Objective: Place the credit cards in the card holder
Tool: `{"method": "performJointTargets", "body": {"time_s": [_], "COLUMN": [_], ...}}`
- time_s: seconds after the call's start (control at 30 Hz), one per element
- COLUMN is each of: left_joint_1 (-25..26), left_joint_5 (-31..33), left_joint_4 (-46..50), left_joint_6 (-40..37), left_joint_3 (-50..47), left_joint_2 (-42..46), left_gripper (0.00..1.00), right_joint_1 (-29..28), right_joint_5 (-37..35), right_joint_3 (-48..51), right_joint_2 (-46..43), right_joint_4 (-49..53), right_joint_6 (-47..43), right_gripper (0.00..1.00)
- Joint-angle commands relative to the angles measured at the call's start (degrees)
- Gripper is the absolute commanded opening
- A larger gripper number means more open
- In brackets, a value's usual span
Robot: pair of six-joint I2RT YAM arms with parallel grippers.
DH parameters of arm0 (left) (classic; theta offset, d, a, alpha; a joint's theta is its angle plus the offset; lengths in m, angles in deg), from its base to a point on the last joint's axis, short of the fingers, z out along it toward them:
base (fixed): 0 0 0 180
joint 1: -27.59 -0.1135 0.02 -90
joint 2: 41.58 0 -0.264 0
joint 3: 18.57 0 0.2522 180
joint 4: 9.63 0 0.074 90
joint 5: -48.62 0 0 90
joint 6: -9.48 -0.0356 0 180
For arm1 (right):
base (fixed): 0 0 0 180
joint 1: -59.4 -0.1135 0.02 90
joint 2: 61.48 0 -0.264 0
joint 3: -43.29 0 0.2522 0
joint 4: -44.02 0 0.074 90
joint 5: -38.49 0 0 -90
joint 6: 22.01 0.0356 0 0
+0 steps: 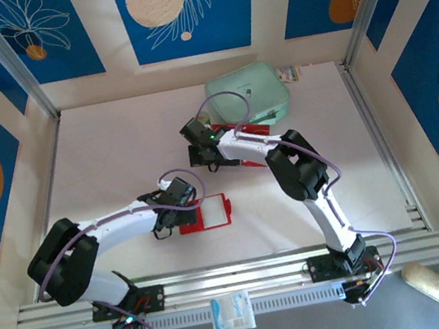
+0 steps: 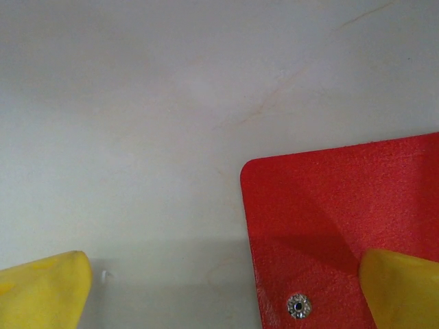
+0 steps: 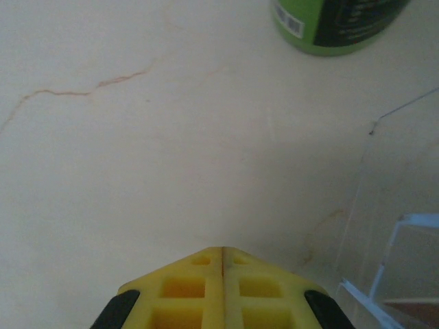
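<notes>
Here the left pincer (image 2: 219,296), fingers wide apart, straddles the edge of the card holder (image 2: 329,219), which lies flat on the counter (image 2: 137,103). The right pincer (image 3: 223,271) is pressed together. Advisably, lower squarely and grip that edge firmly.

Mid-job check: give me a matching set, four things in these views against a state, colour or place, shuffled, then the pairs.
1. left gripper
2. right gripper
3. card holder
4. mint-green pouch

A. far side of the table
B. shut
C. open
D. red, silver stud showing

Pairs: 1-C; 2-B; 3-D; 4-A
</notes>
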Motion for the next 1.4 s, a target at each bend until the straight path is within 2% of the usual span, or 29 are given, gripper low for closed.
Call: {"method": "performJointTargets", "body": {"time_s": [0.0, 0.2, 0.5, 0.63, 0.7, 0.8, 0.87, 0.97, 1.2, 1.37], "left_joint_1": [-0.4, -0.38, -0.39, -0.37, -0.4, -0.3, -0.31, -0.33, -0.29, -0.29], "left_joint_5": [-0.92, -1.04, -1.4, -1.37, -1.56, -1.66, -1.66, -1.62, -0.81, -1.27], "left_joint_4": [0.14, 0.07, 0.62, 1.53, 1.88, 1.89, 2.15, 2.6, 4.17, 4.91], "left_joint_6": [1.16, 1.2, 0.82, 0.64, 0.58, 0.8, 1.03, 1.16, 0.99, 0.94], "left_joint_3": [-0.79, -0.79, -0.13, 0.51, 0.72, 0.79, 0.96, 1.06, 1.79, 3.21], "left_joint_2": [0.02, 0.1, 0.85, 1.83, 2.29, 2.8, 2.93, 3.26, 3.9, 3.68], "left_gripper": [1.0, 1.0, 1.0, 1.0, 1.0, 1.0, 1.0, 1.0, 1.0, 1.0], "right_joint_1": [0.72, 3.41, 4.55, 2.31, 1.34, -0.11, -1.17, -2.45, -4.1, -4.25], "right_joint_5": [-5.19, -5.51, 9.92, 12.56, 12.65, 12.59, 11.63, 10.32, 12.77, 13.27], "right_joint_3": [-0.27, 4.74, 13.55, 18.56, 21.33, 27.05, 30.29, 35.25, 42.51, 44.55], "right_joint_2": [-1.08, -4.32, -15.54, -22.76, -26.01, -31.68, -34.46, -37.28, -37.12, -35.0], "right_joint_4": [3.82, 2.28, -6.5, -5.66, -4.52, -3.77, -2.76, -1.99, -6.14, -8.3], "right_joint_6": [2.64, 3.4, -3.87, -5.01, -4.9, -3.27, -2.43, -0.31, 3.43, 4.12], "right_gripper": [0.0, 0.0, 0.0, 0.0, 0.05, 0.32, 0.46, 0.55, 0.55, 0.46]}}
